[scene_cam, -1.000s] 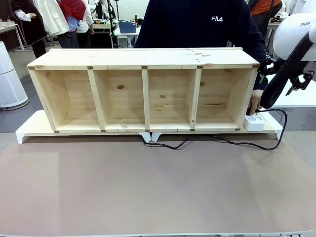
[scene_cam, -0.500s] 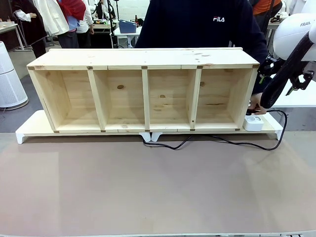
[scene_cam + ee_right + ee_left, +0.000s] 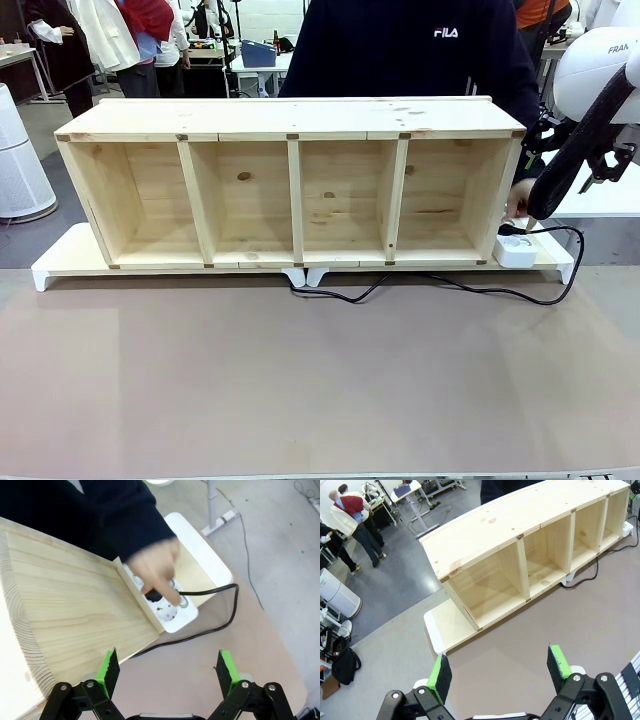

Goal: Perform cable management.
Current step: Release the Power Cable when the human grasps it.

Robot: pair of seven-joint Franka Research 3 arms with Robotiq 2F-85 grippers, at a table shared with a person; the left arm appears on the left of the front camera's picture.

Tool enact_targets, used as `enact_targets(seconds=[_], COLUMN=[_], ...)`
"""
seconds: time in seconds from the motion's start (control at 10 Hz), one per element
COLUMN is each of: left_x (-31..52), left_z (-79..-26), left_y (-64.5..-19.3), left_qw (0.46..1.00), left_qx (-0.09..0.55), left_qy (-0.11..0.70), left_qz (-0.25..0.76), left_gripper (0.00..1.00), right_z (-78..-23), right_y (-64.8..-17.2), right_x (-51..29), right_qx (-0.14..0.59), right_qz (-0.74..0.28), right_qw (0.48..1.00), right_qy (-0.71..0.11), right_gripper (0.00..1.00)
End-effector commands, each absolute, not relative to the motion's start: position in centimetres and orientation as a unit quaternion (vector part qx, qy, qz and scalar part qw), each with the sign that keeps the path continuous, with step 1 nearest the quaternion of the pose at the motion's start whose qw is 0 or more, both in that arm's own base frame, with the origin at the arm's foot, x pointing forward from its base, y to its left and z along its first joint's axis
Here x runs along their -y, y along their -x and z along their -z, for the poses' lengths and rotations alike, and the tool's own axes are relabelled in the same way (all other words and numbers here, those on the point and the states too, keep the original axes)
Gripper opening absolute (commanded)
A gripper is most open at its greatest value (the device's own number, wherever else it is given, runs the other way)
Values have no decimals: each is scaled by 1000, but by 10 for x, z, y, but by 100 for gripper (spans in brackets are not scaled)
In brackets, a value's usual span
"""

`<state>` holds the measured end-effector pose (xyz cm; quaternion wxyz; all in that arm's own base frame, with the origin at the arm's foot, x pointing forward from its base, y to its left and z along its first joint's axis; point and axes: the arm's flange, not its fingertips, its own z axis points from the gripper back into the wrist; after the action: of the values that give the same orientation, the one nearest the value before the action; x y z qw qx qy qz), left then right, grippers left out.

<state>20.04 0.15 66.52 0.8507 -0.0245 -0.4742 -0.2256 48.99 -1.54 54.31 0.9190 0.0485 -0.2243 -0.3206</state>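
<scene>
Pale pine, knotty and matte, is forming a long open-fronted shelf unit with four square compartments, sitting on a flat white-ended wooden riser at the far side of a smooth brown table. A glossy black cable, thin and curving, is lying on the table near the shelf's right half, looping round the riser's right end to a white power strip just beside the shelf.

The right wrist view is showing what the front view half hides: a person's hand in a dark sleeve is pressing the cable's chunky plug into the strip. A second ago the hand was sitting lower beside the strip.

The right gripper is hanging wide open and empty above the shelf's end. The left gripper is likewise spread wide, holding nothing, above the table.
</scene>
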Motion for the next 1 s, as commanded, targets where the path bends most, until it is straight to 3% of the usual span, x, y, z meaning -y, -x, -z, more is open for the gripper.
enact_targets(seconds=[0.0, 0.9], left_x=[0, 0], left_z=[-665, -665], left_y=[-202, -202], left_qw=[850, 850], left_qx=[478, 478], left_qy=[30, 30], left_qz=[220, 220], left_gripper=[100, 100], right_z=[-542, -542], right_y=[-490, -490], right_x=[15, 15], right_qx=[223, 223], right_qz=[318, 318], right_qw=[920, 920], right_qy=[-49, -49], right_gripper=[100, 100])
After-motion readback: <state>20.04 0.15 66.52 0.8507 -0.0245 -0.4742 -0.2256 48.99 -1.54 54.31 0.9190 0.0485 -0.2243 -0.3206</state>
